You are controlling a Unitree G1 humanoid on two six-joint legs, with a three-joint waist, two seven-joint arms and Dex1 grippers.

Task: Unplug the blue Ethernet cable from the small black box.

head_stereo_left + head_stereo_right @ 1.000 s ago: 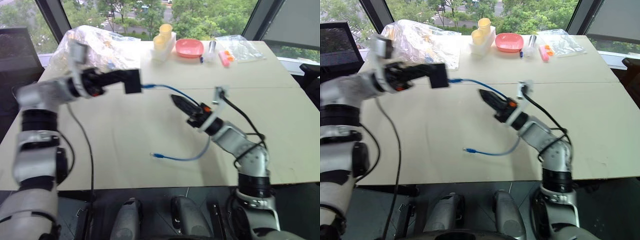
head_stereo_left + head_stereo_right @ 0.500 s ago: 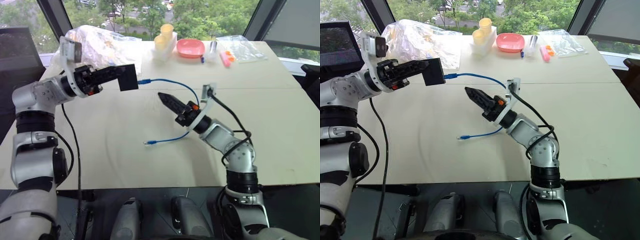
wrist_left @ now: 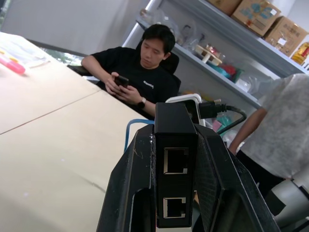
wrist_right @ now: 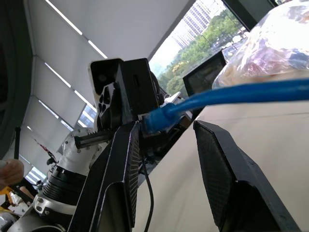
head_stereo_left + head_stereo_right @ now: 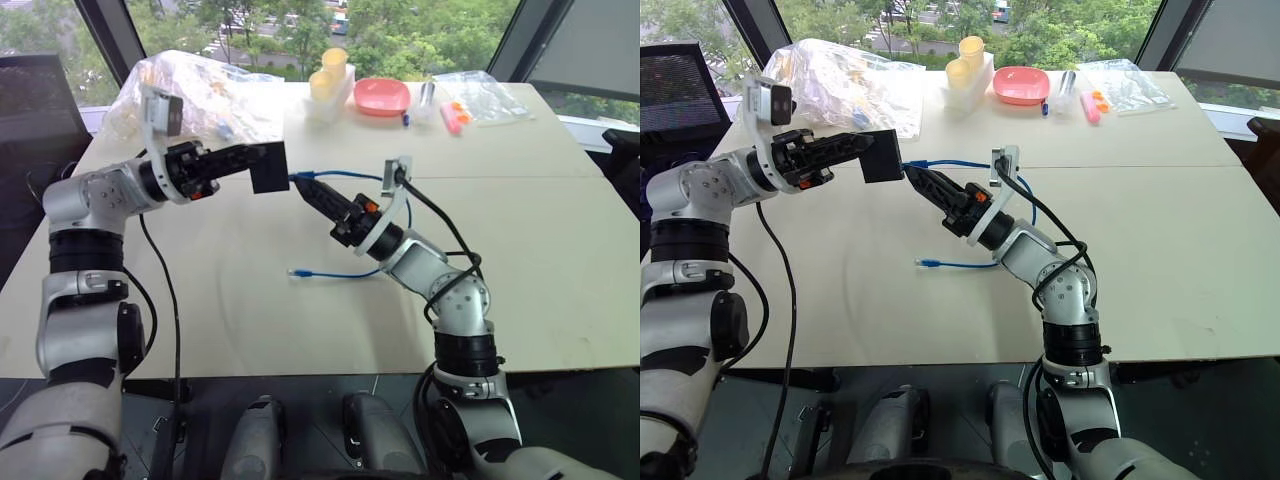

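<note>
Left end effector (image 5: 262, 164) clamped on small black box (image 3: 175, 164) (two ports showing), right end effector (image 4: 166, 159) apart around blue Ethernet cable (image 4: 231, 94).

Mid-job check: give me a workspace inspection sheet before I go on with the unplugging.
Surface: pale table, seam across.
Job's things: small black box held in the air; blue Ethernet cable plugged in, free end on the table.
Clutter: plastic bags, yellow cups, pink bowl at far edge.
Claws: left claw shut on the box; right claw open around the cable near the plug.
Cables: black arm cable.
Surroundings: windows, trees; seated person.
</note>
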